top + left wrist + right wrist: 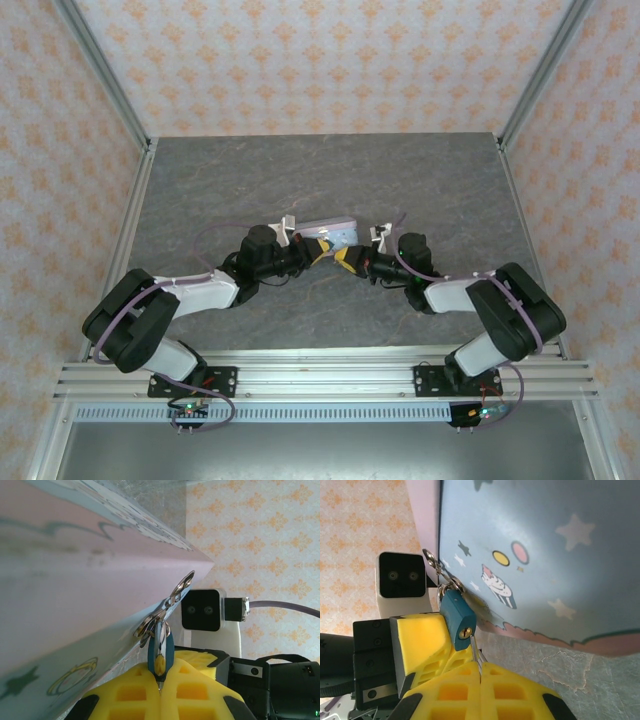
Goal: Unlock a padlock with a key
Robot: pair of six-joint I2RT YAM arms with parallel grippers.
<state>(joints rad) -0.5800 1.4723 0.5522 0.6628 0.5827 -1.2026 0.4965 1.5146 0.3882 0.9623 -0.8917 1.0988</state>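
The small blue padlock (459, 615) hangs by its silver shackle from the ring clasp (436, 569) of a pale-blue cartoon tin (545, 550). Its brass keyhole faces my right gripper (481, 669), which is shut on a thin silver key (479, 655). The key's tip rests at the padlock's bottom face, right beside the keyhole. My left gripper (161, 682) is shut on the lower end of the padlock (161, 650), at the front of the tin (75, 580). From above, the left gripper (318, 249) and right gripper (352, 262) meet at the tin (332, 230).
The tin lies mid-table on the grey marbled top (300, 170). Aluminium posts (105, 80) and patterned walls close in the sides and back. A metal rail (320, 375) carrying both arm bases runs along the near edge.
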